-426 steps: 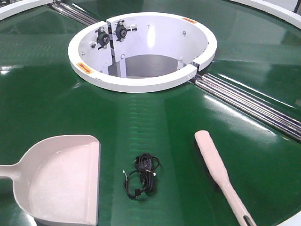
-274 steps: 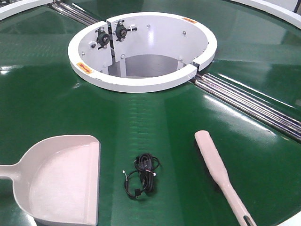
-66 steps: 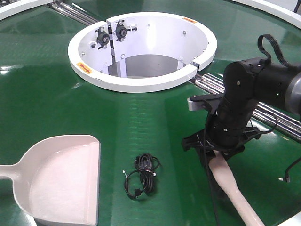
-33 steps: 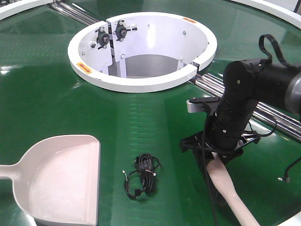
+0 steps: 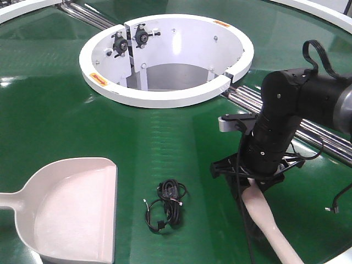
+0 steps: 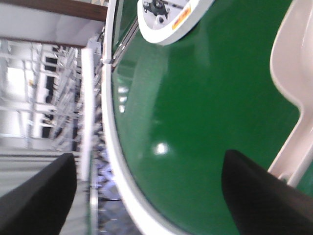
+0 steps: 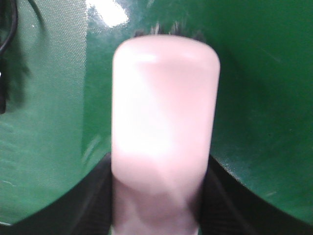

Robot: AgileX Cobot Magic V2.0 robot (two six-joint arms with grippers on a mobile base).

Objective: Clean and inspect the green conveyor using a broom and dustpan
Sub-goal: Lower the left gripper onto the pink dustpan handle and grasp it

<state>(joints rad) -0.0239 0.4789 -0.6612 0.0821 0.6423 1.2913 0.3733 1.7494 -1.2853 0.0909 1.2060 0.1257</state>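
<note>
The green conveyor [image 5: 55, 110] fills the front view. The pale-pink dustpan [image 5: 71, 209] lies at the near left, open side facing right. The pale-pink broom [image 5: 269, 220] lies at the near right with its handle towards me. My right gripper [image 5: 250, 179] stands over the broom's head, with the jaws closed on both sides of it. In the right wrist view the broom [image 7: 164, 112] sits between my black fingers [image 7: 98, 196]. My left gripper [image 6: 149, 161] is open and empty over the conveyor's white rim [image 6: 115, 161]. The dustpan handle [image 6: 298, 161] lies just to its right.
A coiled black cable [image 5: 165, 204] lies on the belt between dustpan and broom. The white central ring [image 5: 165, 98] stands behind. Steel roller seams [image 5: 308, 124] run behind my right arm. The cable also shows at the left edge of the right wrist view [image 7: 7, 29].
My right arm came into view and settled over the broom's head. Then it edged slightly left, and the broom's handle swung a little left with it. The dustpan and cable stayed still.
</note>
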